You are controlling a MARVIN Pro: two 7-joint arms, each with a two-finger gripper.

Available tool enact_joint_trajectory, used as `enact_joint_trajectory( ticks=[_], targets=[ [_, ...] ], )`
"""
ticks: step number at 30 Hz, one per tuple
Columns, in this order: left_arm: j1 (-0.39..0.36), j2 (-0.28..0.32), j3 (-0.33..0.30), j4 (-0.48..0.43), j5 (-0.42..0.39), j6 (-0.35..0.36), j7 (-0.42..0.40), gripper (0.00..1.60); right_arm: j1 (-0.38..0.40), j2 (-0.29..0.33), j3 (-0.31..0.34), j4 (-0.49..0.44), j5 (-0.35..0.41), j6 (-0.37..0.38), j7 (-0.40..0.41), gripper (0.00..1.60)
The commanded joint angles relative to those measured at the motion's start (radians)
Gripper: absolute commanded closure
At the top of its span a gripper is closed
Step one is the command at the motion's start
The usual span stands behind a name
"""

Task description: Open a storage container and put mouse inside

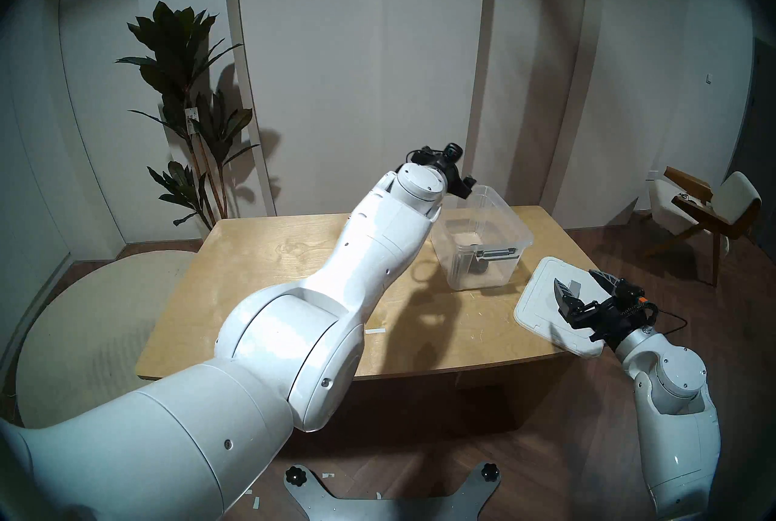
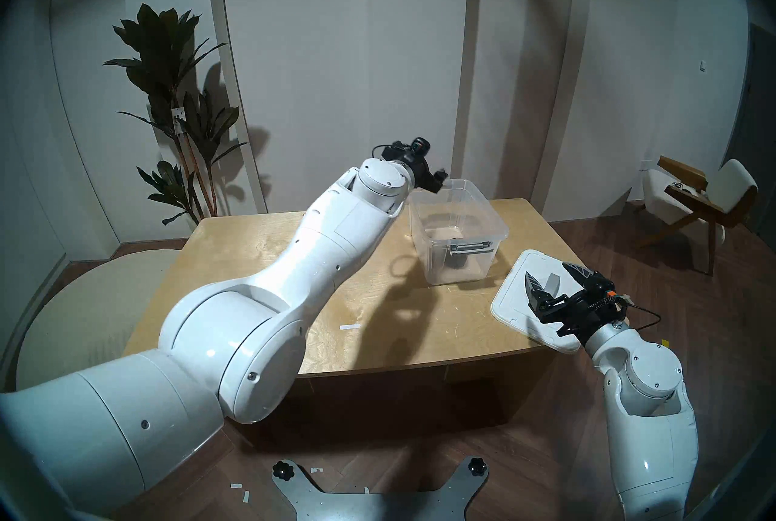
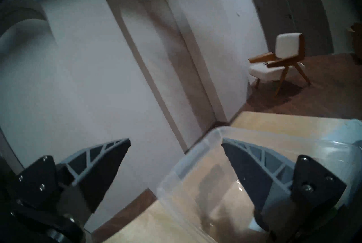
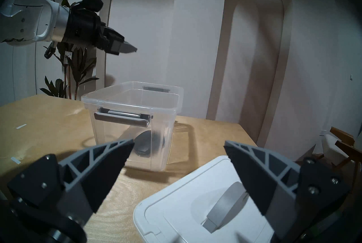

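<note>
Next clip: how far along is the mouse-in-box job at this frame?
Nearly done. The storage container stands open, its white lid lying on the table by the open right gripper. The mouse already sits inside on the floor. Nothing is in hand: the left gripper is open and empty above the rim. Only withdrawing the arms seems left.

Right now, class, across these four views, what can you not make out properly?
- Mouse: head views, only a dark blur behind the latch; right wrist view, partly hidden by a finger.
- Left gripper: head views, hidden by its own wrist.
- Lid: right wrist view, near end cut off.
</note>
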Motion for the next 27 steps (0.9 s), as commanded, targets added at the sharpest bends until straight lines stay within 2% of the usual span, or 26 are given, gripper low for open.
enact_joint_trajectory(
  ticks=[1, 13, 14, 21, 27],
  targets=[
    [0.068, 0.096, -0.062, -0.123, -0.007, -0.044, 0.09, 0.0, 0.007, 0.002, -0.001, -0.014, 0.001, -0.005, 0.002, 0.0],
    [0.217, 0.188, -0.146, -0.262, -0.023, -0.071, 0.176, 0.0, 0.008, 0.003, -0.001, -0.007, 0.001, -0.004, 0.001, 0.0],
    [0.246, 0.202, -0.156, -0.29, -0.024, -0.079, 0.185, 0.0, 0.008, 0.003, -0.001, -0.005, 0.001, -0.004, 0.001, 0.0],
    [0.314, 0.233, -0.178, -0.349, -0.026, -0.101, 0.21, 0.0, 0.009, 0.003, -0.001, -0.003, 0.002, -0.004, 0.001, 0.0],
    [0.403, 0.261, -0.201, -0.441, -0.024, -0.128, 0.241, 0.0, 0.011, 0.003, -0.002, -0.001, 0.002, -0.005, 0.002, 0.0]
  ],
)
